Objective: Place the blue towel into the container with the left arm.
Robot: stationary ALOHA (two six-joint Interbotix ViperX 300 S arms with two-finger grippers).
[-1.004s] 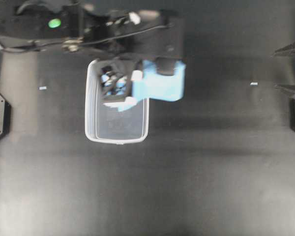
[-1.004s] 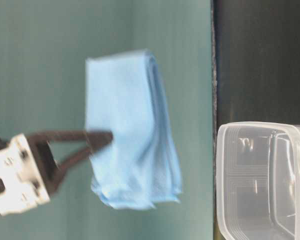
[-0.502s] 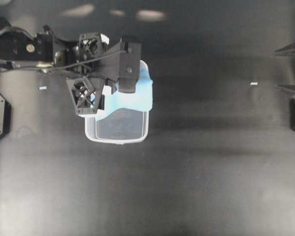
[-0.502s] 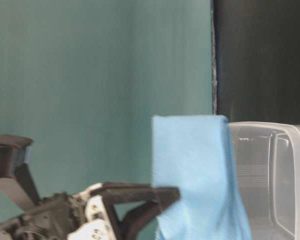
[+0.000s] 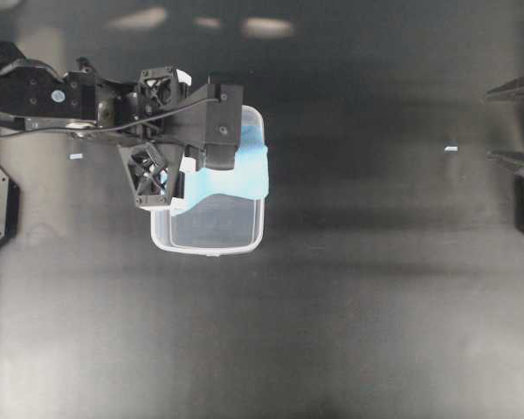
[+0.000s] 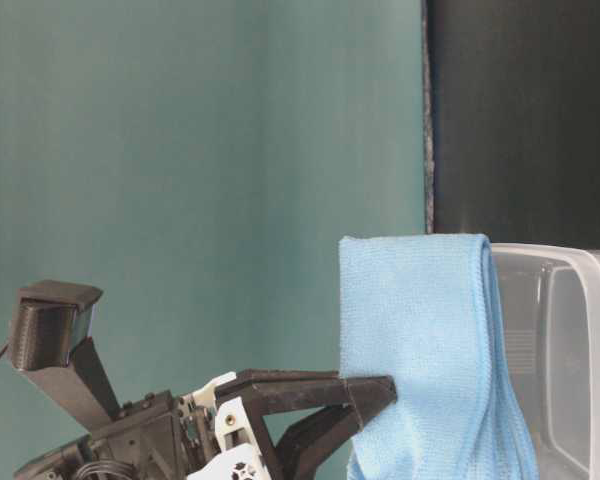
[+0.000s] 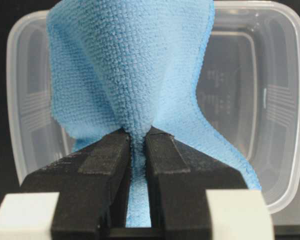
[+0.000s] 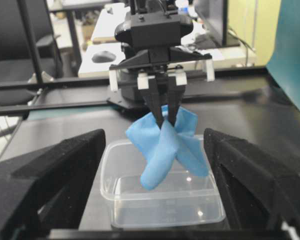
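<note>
1. The left claw (image 7: 137,145) pinches the towel (image 7: 135,75), which hangs below it, its low end just inside the tub (image 7: 270,100).
2. Best to lower further, centre over the tub, then release.
3. A second ago the towel hung beside the tub; now it hangs over it, lower.
4. The right claw (image 8: 155,200) gapes wide, empty.

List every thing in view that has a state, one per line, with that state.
blue towel: pinched, hanging over the tub, lower end inside the rim.
container: upright, no lid, nothing resting on its floor.
left gripper: jaws shut on the towel.
right gripper: jaws wide open, holding nothing.
</note>
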